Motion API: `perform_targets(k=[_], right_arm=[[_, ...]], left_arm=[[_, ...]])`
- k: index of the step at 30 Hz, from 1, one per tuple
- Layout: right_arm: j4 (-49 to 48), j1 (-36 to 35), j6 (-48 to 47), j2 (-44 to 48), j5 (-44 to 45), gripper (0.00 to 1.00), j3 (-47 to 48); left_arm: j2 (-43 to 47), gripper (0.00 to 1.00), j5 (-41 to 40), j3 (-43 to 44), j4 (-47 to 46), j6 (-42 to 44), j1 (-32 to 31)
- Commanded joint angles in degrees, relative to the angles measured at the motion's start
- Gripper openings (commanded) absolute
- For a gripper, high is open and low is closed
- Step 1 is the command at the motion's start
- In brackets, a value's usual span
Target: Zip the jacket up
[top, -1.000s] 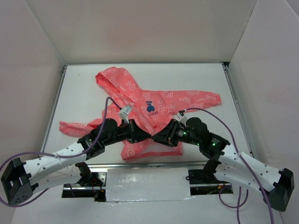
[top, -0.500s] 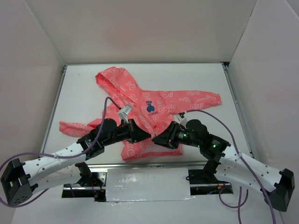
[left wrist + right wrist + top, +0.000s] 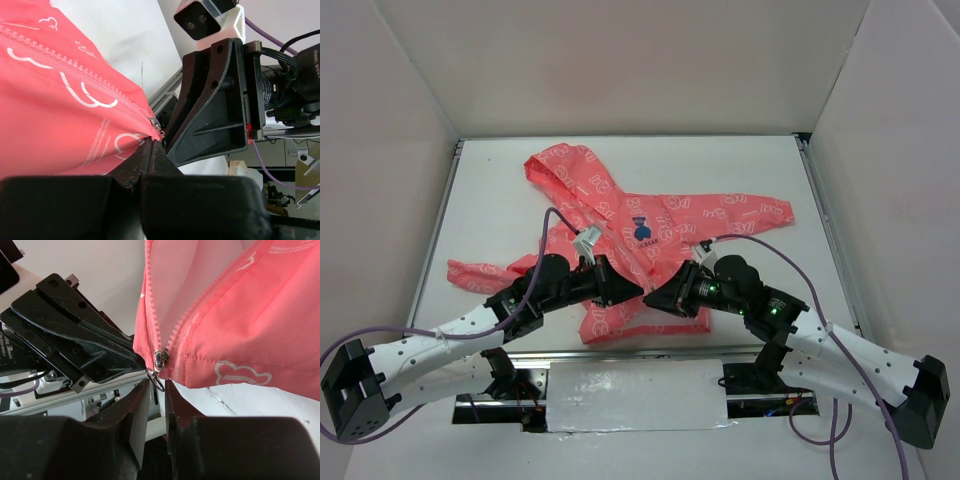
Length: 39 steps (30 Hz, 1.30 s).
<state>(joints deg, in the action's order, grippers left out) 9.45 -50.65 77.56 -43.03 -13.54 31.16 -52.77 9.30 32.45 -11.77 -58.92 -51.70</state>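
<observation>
The coral-pink jacket (image 3: 620,215) lies flat on the white table, hood at the far left, with a blue emblem (image 3: 642,230) on the chest. My left gripper (image 3: 638,290) is shut on the jacket's bottom hem beside the zipper's lower end; the left wrist view shows its jaws (image 3: 151,145) pinching the fabric (image 3: 60,115). My right gripper (image 3: 652,296) faces it from the right. In the right wrist view its jaws (image 3: 156,386) stand a narrow gap apart, with the metal slider (image 3: 160,360) just above and its wire pull ring (image 3: 156,377) hanging between the tips.
White walls enclose the table on three sides. A metal rail (image 3: 620,352) runs along the near edge under the hem. Purple cables (image 3: 545,250) loop over both arms. The two grippers are almost touching tip to tip.
The right gripper has shifted slightly toward the left gripper at the hem. The left gripper and the jacket have stayed still.
</observation>
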Motion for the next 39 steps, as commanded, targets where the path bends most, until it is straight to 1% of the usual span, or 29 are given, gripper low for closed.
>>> perform_targets(k=[1,4,5,7,8,13,19,22,25,26,30,34,36,39], right_arm=[[-3.39,-0.50,0.31,0.05,1.76,0.25,0.31],[-3.30,-0.50,0.31,0.22,1.85,0.19,0.48],[-3.21,-0.41,0.31,0.48,1.94,0.15,0.48],[-3.04,-0.50,0.57,0.66,1.76,0.12,0.48],[-2.60,-0.59,0.49,1.01,1.85,0.08,0.74],[-0.75,-0.50,0.93,2.24,1.68,0.00,1.54],[-1.98,-0.41,3.65,2.60,0.89,0.00,1.71],[-5.58,0.03,6.72,1.72,0.01,0.00,0.93],[-11.63,2.04,10.94,0.40,-1.84,0.00,-0.91],[-13.56,2.40,11.90,-0.65,-1.93,0.00,-1.10],[-14.20,5.21,11.92,-5.22,-4.03,0.00,-0.05],[-15.95,5.65,13.92,-9.00,-6.23,0.00,-0.30],[-19.81,6.53,15.25,-9.79,-7.29,0.00,-1.97],[-17.28,8.73,12.80,-12.77,-8.43,0.00,0.12]], left_arm=[[0.57,0.00,1.60,-0.01,-4.23,-0.94,-0.50],[0.57,0.00,1.51,0.25,-3.87,-0.76,-0.42],[0.57,0.00,1.51,0.16,-3.61,-0.76,-0.50],[0.65,0.00,1.42,-0.01,-3.35,-0.68,-0.50],[0.65,0.00,1.42,-0.10,-3.17,-0.59,-0.50],[0.83,0.00,1.25,-0.10,-1.68,0.11,-0.50],[0.57,0.00,0.72,0.16,1.74,2.13,-1.47],[0.39,0.00,0.46,-0.19,3.33,3.37,-2.44],[0.56,0.00,-0.77,-0.37,5.61,4.42,-4.10],[0.74,0.00,-0.95,-0.80,5.53,4.77,-4.89],[2.15,0.00,-2.00,-2.30,5.53,4.78,-6.22],[3.73,0.00,-3.06,-2.21,7.64,6.09,-7.27],[4.34,0.00,-3.06,-1.95,8.77,6.79,-7.71],[4.87,0.00,-3.50,-1.68,10.27,7.94,-8.50]])
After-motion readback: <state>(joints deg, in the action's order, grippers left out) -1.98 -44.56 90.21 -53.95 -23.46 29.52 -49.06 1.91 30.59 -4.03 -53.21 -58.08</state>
